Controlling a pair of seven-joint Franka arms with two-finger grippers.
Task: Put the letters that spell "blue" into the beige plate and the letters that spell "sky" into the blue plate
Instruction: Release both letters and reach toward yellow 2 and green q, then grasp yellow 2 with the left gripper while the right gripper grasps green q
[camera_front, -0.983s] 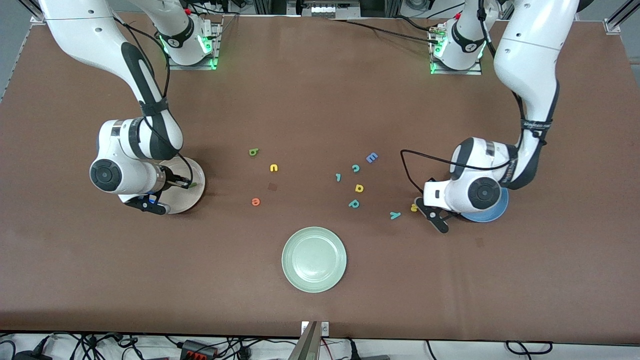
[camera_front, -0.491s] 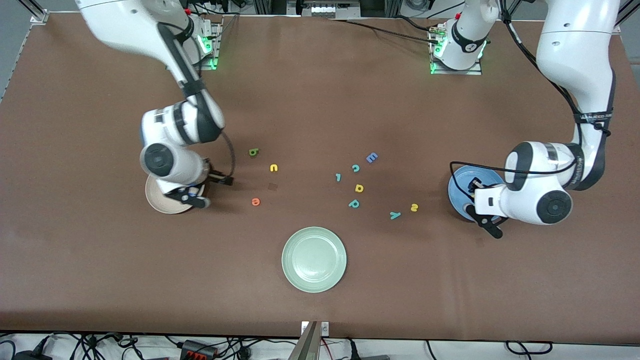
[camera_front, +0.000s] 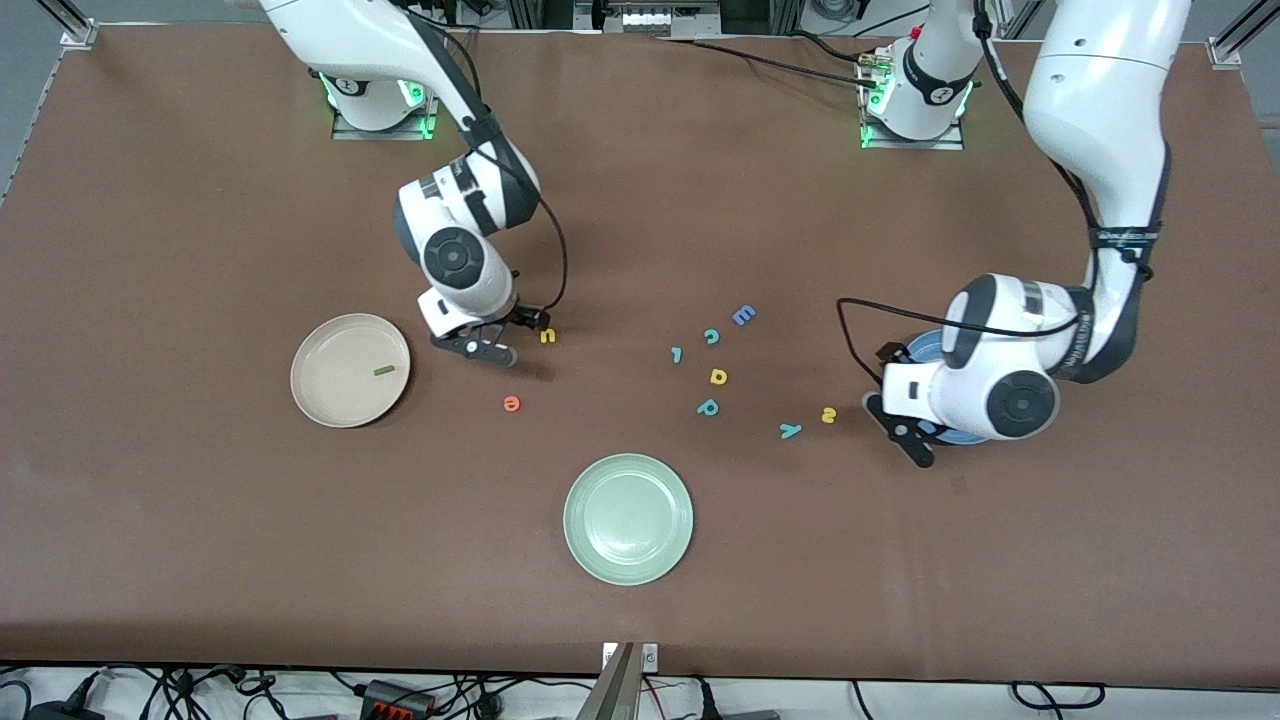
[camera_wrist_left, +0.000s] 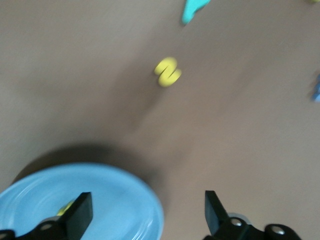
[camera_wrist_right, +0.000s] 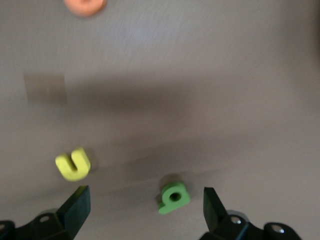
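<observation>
- The right gripper (camera_wrist_right: 145, 212) is wide open and holds nothing. It hangs low over the table, with the green "b" (camera_wrist_right: 174, 196) sitting between its two fingers (camera_wrist_right: 76, 207).
- The yellow "u" (camera_front: 547, 336) lies just beside that gripper, toward the left arm's end of the table.
- The orange "e" (camera_front: 511, 403) is a bit away from the right gripper, nearer to the front camera.
- The beige plate (camera_front: 322, 398) sits beside the right gripper, toward the right arm's end of the table. The dark green "l" (camera_front: 384, 371) lies in it.
- The left gripper (camera_wrist_left: 145, 215) is wide open too and holds nothing. It hangs over the edge of the blue plate (camera_wrist_left: 125, 210).
- A small yellow piece (camera_wrist_left: 65, 209) lies in the blue plate, close to one finger. It is too blurry to tell which letter it is.
- The yellow "s" (camera_front: 828, 414) lies on the table near the left gripper, toward the right arm's end. The teal "y" (camera_front: 790, 431) lies just past it.
- More letters lie between the two grippers: a blue "E" (camera_front: 743, 315), a teal "c" (camera_front: 711, 336), a small teal piece (camera_front: 677, 354), a yellow "a" (camera_front: 718, 376) and a teal "p" (camera_front: 708, 407).
- A pale green plate (camera_front: 600, 560) sits well apart from both grippers, nearest to the front camera.
</observation>
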